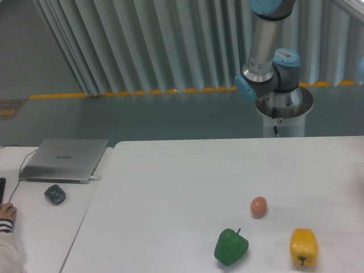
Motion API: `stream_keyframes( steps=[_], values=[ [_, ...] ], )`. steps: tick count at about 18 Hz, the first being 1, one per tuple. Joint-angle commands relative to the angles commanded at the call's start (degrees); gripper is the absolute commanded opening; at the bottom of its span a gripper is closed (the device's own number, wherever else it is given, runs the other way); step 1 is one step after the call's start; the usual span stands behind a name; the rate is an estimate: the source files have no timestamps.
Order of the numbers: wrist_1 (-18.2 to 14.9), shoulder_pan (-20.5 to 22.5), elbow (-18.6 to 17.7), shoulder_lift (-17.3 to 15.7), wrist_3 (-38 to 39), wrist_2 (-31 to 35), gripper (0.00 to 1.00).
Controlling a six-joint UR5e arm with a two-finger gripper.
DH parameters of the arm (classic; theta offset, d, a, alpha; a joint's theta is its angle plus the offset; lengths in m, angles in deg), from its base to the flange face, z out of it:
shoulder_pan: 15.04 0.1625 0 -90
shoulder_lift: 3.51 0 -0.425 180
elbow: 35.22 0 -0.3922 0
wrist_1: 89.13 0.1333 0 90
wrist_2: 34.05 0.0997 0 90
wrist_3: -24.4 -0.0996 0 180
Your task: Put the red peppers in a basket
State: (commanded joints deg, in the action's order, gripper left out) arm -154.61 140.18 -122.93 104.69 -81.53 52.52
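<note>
— Where's the pincer?

— You won't find it; only the grey-and-blue robot arm [263,62] shows, at one o'clock behind the white table [170,187], so its opening can't be told.

— And the red pepper?

— You can't see one. At five o'clock on the table lie a glossy green bell pepper [231,247], a small tan egg [259,206] just up-right of it, and a yellow bell pepper [303,246]. At nine o'clock sits a closed silver laptop [65,160].

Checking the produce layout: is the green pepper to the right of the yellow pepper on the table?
No, the green pepper sits left of the yellow pepper, with the egg behind them.
</note>
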Motion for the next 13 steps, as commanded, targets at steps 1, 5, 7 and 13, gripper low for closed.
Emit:
stream_keyframes(
  steps=[1, 5, 7, 13],
  values=[
    [-0.09, -1.14, 0.0, 0.0, 2.02, 0.09, 1.0],
    [-0.18, -7.29, -0.53, -1.49, 8.79, 0.26, 1.0],
    [-0.18, -9.32, -0.53, -1.58, 12.65, 0.44, 1.0],
    [0.35, -13.28, -2.2, -1.85, 20.49, 1.41, 1.0]
  ],
)
